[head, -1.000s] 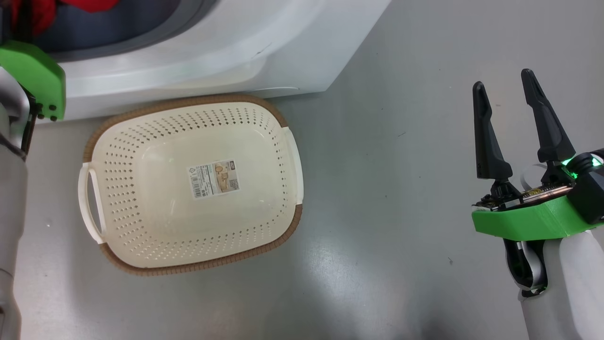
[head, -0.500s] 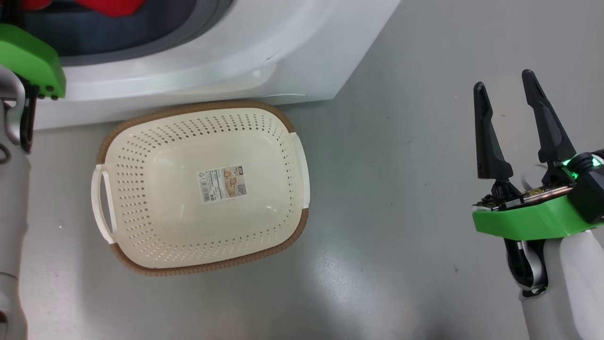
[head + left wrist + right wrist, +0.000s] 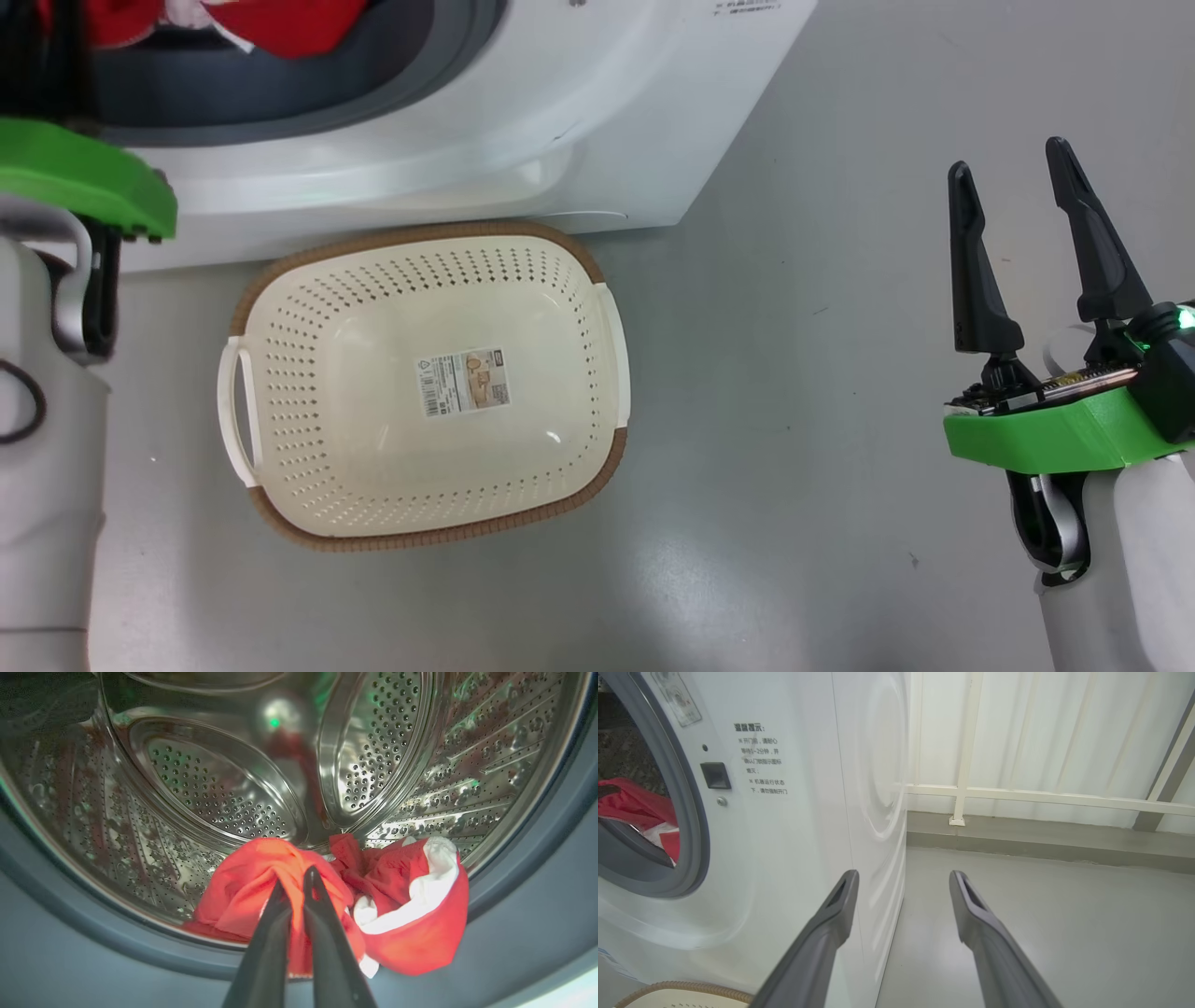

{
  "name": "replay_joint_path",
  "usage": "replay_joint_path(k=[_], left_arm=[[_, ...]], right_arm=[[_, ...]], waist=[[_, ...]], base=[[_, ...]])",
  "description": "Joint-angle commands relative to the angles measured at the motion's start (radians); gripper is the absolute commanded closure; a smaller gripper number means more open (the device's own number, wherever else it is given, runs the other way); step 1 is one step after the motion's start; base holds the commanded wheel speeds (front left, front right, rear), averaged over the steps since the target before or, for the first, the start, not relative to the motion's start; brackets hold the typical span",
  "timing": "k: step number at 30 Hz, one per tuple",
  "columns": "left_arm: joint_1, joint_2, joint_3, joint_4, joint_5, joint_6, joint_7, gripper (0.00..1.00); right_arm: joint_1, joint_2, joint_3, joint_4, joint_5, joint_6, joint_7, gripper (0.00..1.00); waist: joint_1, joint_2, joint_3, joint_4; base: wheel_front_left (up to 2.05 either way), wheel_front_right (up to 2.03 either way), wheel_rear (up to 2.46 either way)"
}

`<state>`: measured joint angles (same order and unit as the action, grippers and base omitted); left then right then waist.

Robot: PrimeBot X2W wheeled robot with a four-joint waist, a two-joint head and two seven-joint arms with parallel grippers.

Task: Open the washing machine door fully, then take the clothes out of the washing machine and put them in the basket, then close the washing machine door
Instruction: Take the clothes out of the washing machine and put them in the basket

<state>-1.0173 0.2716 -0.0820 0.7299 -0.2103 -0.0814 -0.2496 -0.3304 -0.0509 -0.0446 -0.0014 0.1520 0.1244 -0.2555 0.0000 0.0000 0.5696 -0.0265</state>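
At the far left of the head view a green wrist bracket [image 3: 89, 177] is cutting across the picture and what lies beyond it is vanishing into a dark blur, so the grip is reading clearly from the left wrist view: there the left hand [image 3: 296, 878] is pinching almost closed, its two dark fingers [image 3: 327, 942] clamping a fold of the clothes [image 3: 411, 914]. The washing machine [image 3: 560, 103] is running off the top edge of the head view, leaving just the lower arc of its grey gasket [image 3: 448, 56] and a scrap of red cloth showing there. The clothes are lying bunched at the front lip of the perforated steel drum [image 3: 210, 788], bright red, with a white band curling over the right-hand lump; how many pieces are making up the heap is not coming clear. Below the washer's front the basket [image 3: 308, 373] is sitting on the grey floor [image 3: 794, 420], close against the machine's base, though whether it is touching is hard to tell. It is cream-white and perforated, with a brown woven-look rim and a handle at each short end, and its bare bottom is showing a sticker [image 3: 464, 381]. At the far right, well apart from the basket, the right hand [image 3: 1008, 157] is hovering over the floor with its fingers spread wide, gripping nothing; its arm is running off the bottom edge.
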Motion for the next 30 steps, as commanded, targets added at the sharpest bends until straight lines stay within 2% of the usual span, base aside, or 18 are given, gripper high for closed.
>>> replay_joint_path(k=[1, 9, 17, 30], left_arm=[[0.044, 0.046, 0.036, -0.055, -0.017, -0.014, -0.012, 1.0], [0.147, 0.043, 0.068, -0.182, -0.036, -0.026, -0.012, 1.0], [0.301, 0.017, 0.092, -0.339, -0.048, -0.033, -0.012, 1.0], [0.532, -0.033, 0.079, -0.56, -0.07, -0.035, -0.006, 1.0]], right_arm=[[0.027, 0.001, 0.02, -0.021, -0.011, 0.006, -0.006, 0.0], [0.031, 0.001, 0.025, -0.006, -0.009, 0.006, -0.006, 0.0], [0.047, 0.001, 0.031, 0.003, -0.013, 0.006, -0.006, 0.0], [0.104, 0.001, 0.039, 0.02, -0.014, 0.006, -0.006, 0.0]], waist=[[0.0, 0.0, -0.014, 0.007], [0.0, 0.0, -0.047, 0.017], [0.0, 0.0, -0.115, 0.023], [0.0, 0.0, -0.234, 0.048]], base=[[0.0, 0.0, 0.0], [0.0, 0.0, 0.0], [0.0, 0.0, 0.0], [0.0, 0.0, 0.0]])
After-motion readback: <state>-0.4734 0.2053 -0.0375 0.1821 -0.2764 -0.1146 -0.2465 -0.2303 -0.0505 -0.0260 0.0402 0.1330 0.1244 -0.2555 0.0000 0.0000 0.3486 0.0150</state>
